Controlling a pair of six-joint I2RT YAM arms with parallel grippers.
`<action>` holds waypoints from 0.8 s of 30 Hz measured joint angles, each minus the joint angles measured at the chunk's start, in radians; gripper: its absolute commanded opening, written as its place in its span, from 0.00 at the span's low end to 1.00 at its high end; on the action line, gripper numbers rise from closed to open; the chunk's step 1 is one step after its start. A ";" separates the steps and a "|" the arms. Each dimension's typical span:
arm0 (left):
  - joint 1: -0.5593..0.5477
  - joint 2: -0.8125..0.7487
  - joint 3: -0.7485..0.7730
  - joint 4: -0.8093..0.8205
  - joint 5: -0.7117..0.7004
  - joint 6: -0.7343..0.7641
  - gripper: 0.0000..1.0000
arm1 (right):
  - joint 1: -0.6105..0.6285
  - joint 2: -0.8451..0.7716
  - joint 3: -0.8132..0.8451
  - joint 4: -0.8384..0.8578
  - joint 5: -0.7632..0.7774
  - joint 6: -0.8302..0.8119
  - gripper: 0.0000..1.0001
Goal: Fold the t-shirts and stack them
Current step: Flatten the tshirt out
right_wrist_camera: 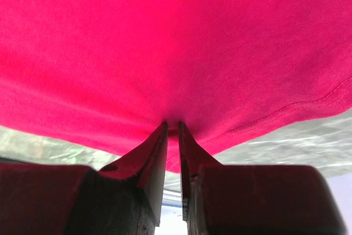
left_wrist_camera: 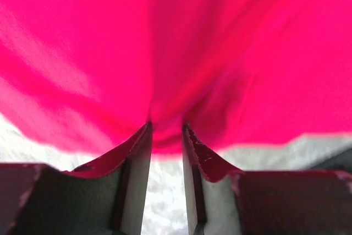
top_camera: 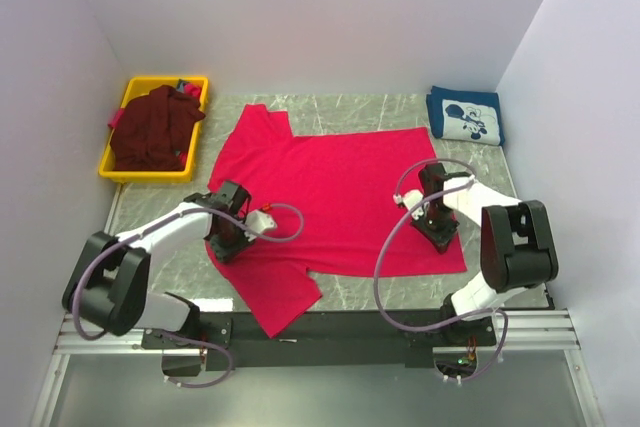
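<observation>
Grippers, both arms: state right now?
Left gripper: part open, over the bright crimson-red cloth t-shirt.
Right gripper: closed, pinching the same t-shirt's edge.

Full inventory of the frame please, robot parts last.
red t-shirt: 1, bright red, spread out mid-table
navy t-shirt: 1, navy with white print, folded, far right corner
maroon t-shirt: 1, dark maroon, crumpled in the bin
bin: 1, yellow, far left corner
table: 1, grey marble
left fingers: 1 pair, dark, part open at the red t-shirt's left end
right fingers: 1 pair, dark, pinching its right end
</observation>
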 measured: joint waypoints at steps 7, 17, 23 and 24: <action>0.002 -0.093 0.032 -0.193 0.016 0.082 0.44 | 0.023 -0.107 -0.047 -0.082 -0.031 -0.015 0.23; -0.095 -0.111 0.160 -0.231 0.088 0.084 0.41 | 0.023 -0.157 0.105 -0.150 -0.102 0.006 0.23; -0.280 -0.037 0.113 -0.124 0.037 0.036 0.36 | 0.023 -0.095 0.108 -0.149 -0.102 0.026 0.22; -0.308 -0.020 0.103 -0.093 0.020 0.022 0.35 | 0.023 -0.086 0.109 -0.148 -0.102 0.028 0.22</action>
